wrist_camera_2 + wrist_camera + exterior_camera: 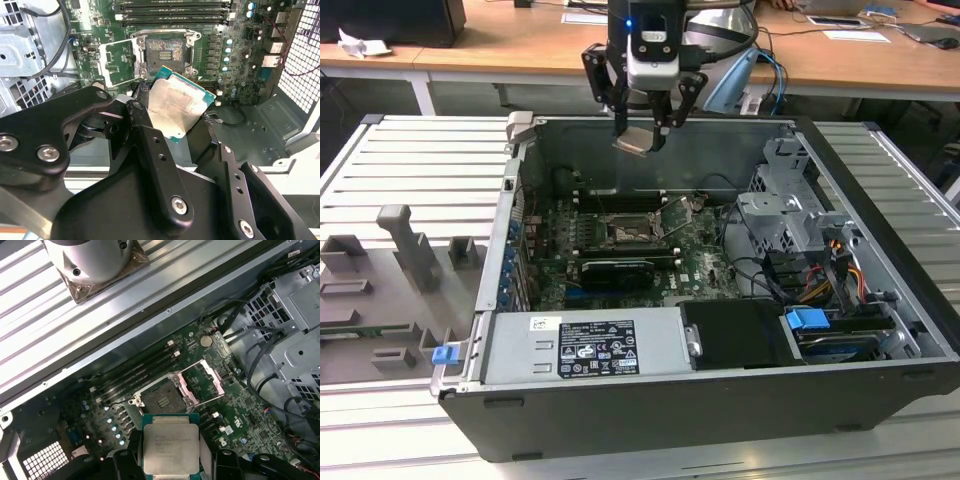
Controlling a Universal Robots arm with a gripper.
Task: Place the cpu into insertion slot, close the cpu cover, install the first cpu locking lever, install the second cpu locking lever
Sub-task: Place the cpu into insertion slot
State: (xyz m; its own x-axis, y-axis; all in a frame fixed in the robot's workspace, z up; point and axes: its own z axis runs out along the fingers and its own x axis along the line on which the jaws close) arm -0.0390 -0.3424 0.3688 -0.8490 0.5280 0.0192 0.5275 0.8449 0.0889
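The gripper [642, 135] hung high over the open computer case [720, 400], its fingers [150, 145] clamped on the cpu [175, 105]. They pinched the chip by two opposite edges, probably so that its underside would be free to seat. The bright metal face showed bare in both wrist views. The chip sat between the fingers, with part of it reaching past the tips toward the circuit board [240, 60]. In the exterior view it looked a little tilted rather than level.

Below, the insertion slot [165, 51] lay bare, its dark centre exposed inside the silver rim. The cpu cover [116, 62] was swung back on its hinge and stood just beside the slot — out of the way, leaving the way down to the slot open.

The chip was well apart from the slot and touched nothing but the fingers. As things stood, the placing was in hand but not yet done — the slot held nothing and the cover was not closed.
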